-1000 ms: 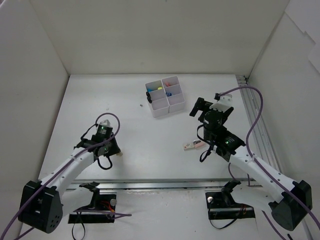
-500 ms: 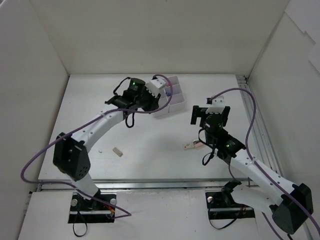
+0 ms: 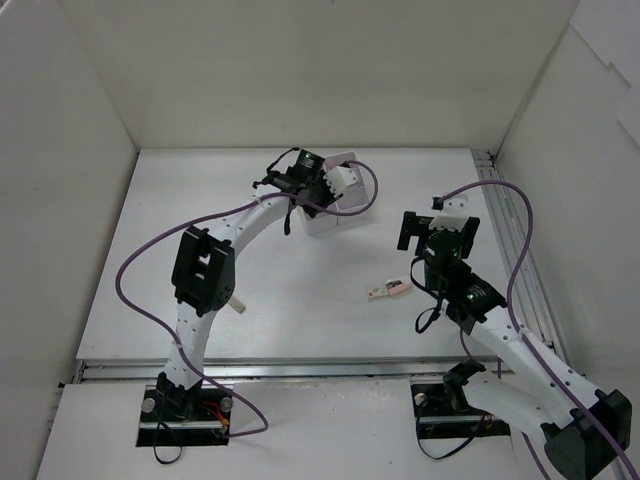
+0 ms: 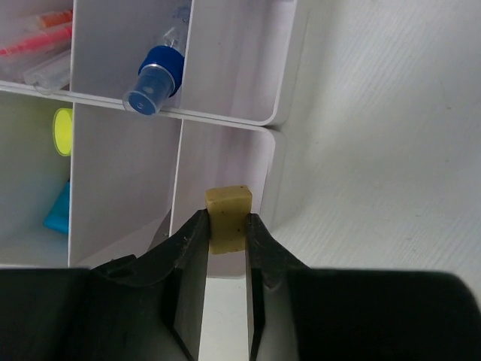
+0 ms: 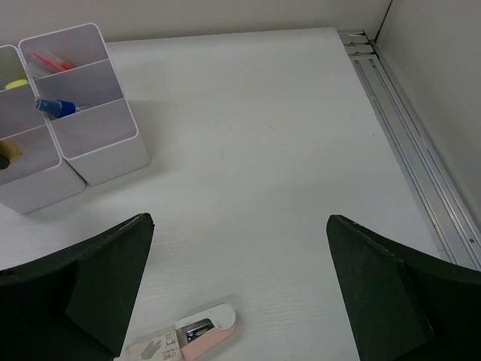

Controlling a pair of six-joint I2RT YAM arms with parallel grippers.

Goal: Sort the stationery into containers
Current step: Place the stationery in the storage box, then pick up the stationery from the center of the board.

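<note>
My left gripper (image 4: 227,227) is shut on a small beige eraser (image 4: 228,214) and holds it over a compartment of the white organiser (image 4: 279,98). In the top view the left gripper (image 3: 335,190) reaches over the organiser (image 3: 322,222). The other compartments hold a blue-capped bottle (image 4: 154,77), red pens (image 4: 37,41) and highlighters with a yellow cap (image 4: 62,129) and a blue cap (image 4: 58,210). My right gripper (image 5: 239,289) is open and empty above the table, beyond a pink and white eraser (image 5: 184,338), which also shows in the top view (image 3: 388,290).
A small beige piece (image 3: 238,304) lies on the table beside the left arm's lower link. A metal rail (image 5: 406,150) runs along the table's right edge. White walls enclose the table at the back and sides. The organiser (image 5: 68,120) stands left of my right gripper.
My left arm has swung from the near left of the table up to the organiser, carrying the beige eraser. My right gripper has drifted slightly right. The pink and white eraser has not moved.
</note>
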